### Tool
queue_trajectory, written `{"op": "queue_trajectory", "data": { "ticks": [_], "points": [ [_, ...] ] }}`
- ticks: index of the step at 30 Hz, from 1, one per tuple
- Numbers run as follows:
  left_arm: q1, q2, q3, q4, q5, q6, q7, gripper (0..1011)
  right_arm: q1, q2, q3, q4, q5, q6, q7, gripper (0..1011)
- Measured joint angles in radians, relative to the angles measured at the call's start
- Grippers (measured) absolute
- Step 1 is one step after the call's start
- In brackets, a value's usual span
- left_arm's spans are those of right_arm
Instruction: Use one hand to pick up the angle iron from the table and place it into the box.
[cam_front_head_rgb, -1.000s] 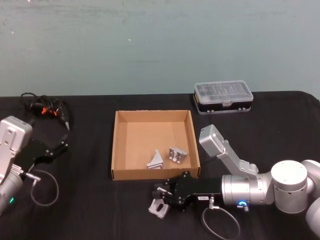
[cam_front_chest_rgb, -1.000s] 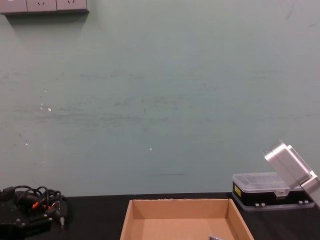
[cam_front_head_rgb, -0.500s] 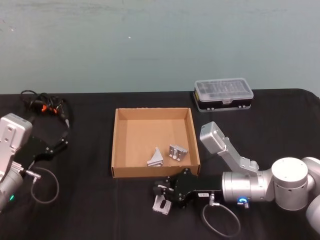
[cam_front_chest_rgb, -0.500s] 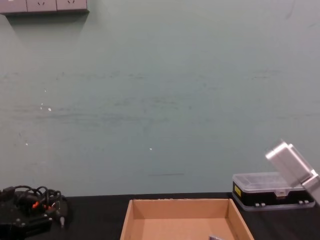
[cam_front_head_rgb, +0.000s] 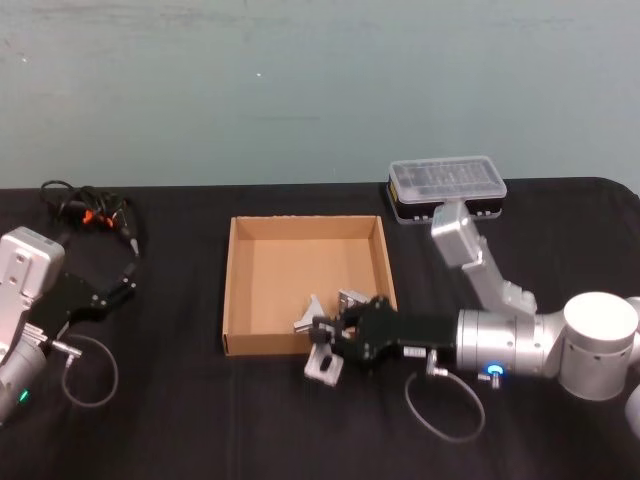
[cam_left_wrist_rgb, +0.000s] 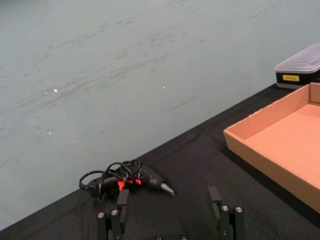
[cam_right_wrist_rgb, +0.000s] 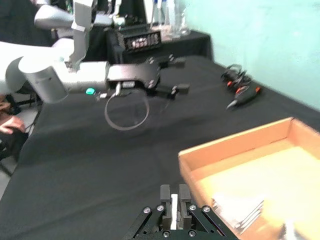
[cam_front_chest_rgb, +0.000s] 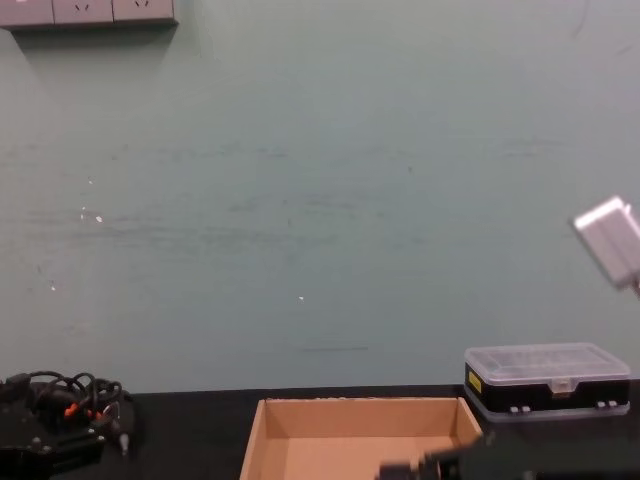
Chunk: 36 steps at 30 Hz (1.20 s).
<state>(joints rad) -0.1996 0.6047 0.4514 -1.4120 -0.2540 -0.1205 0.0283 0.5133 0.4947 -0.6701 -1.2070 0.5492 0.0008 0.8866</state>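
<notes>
right gripper (cam_front_head_rgb: 325, 352) sits low centre of the head view, at the near right corner of the box (cam_front_head_rgb: 240, 345). its jaws are closed tight on an angle iron (cam_front_head_rgb: 322, 366), which hangs from the fingertips just outside the box's near wall, above the table (cam_front_head_rgb: 200, 420). in the right wrist view the two fingers (cam_right_wrist_rgb: 165, 195) pinch a thin pale strip of the bracket (cam_right_wrist_rgb: 174, 212) between them, almost no gap.

two more angle irons lie on the box floor near its lower right corner: one (cam_front_head_rgb: 308, 318) tilted on edge, another (cam_front_head_rgb: 350, 298) just right of it, partly behind the gripper.

left gripper (cam_front_head_rgb: 118, 285) parked at the left edge of the head view, well apart from the box. left wrist view shows its fingers (cam_left_wrist_rgb: 226, 220) spread wide, nothing between them.

black organiser case with clear lid (cam_front_head_rgb: 445, 187) stands beyond the box, upper right of centre. a cabled tool (cam_front_head_rgb: 85, 213) lies at the far left of the table.
</notes>
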Motion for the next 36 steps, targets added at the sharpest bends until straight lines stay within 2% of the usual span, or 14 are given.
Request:
{"op": "queue_trajectory", "data": {
  "ticks": [4,13,20,24,36],
  "points": [
    [0.0,0.0,0.0,0.0,0.0,0.0,0.0,1000,0.015,-0.007,0.013,0.011,0.01,-0.007,-0.011,120],
    [0.0,0.0,0.0,0.0,0.0,0.0,0.0,1000,0.083,-0.045,0.045,0.11,0.022,-0.018,-0.035,120],
    [0.0,0.0,0.0,0.0,0.0,0.0,0.0,1000,0.145,-0.083,0.061,0.22,0.019,-0.03,-0.036,120],
    [0.0,0.0,0.0,0.0,0.0,0.0,0.0,1000,0.184,-0.114,0.067,0.307,0.008,-0.036,-0.037,120],
    [0.0,0.0,0.0,0.0,0.0,0.0,0.0,1000,0.261,-0.188,0.074,0.507,-0.029,-0.054,-0.024,120]
  ]
}}
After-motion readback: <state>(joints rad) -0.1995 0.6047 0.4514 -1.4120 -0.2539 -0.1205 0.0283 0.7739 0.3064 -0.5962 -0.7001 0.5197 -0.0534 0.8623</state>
